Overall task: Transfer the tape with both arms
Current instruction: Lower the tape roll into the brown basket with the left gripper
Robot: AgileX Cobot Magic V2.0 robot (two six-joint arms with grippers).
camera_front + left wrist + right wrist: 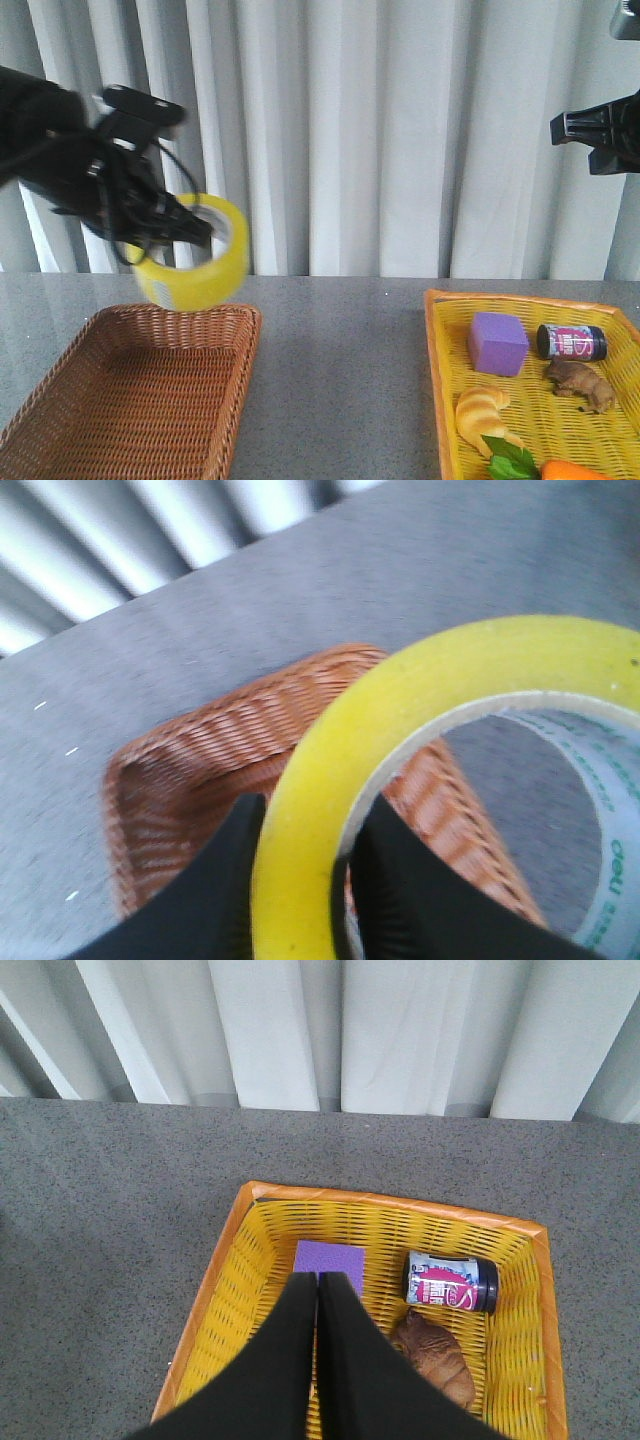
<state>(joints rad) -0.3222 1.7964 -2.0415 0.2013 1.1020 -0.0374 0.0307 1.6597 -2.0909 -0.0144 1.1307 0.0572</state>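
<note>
The left gripper [188, 226] pinches the tape [200, 262] by its wall above the brown basket [140, 395], probably to drop it in, while the right gripper [316, 1290], at 2 o'clock, is closed on nothing.

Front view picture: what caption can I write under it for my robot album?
Left gripper holds yellow tape above the brown basket.

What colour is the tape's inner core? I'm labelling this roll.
White with green printed lettering inside the tape, clearest in the left wrist view.
</note>
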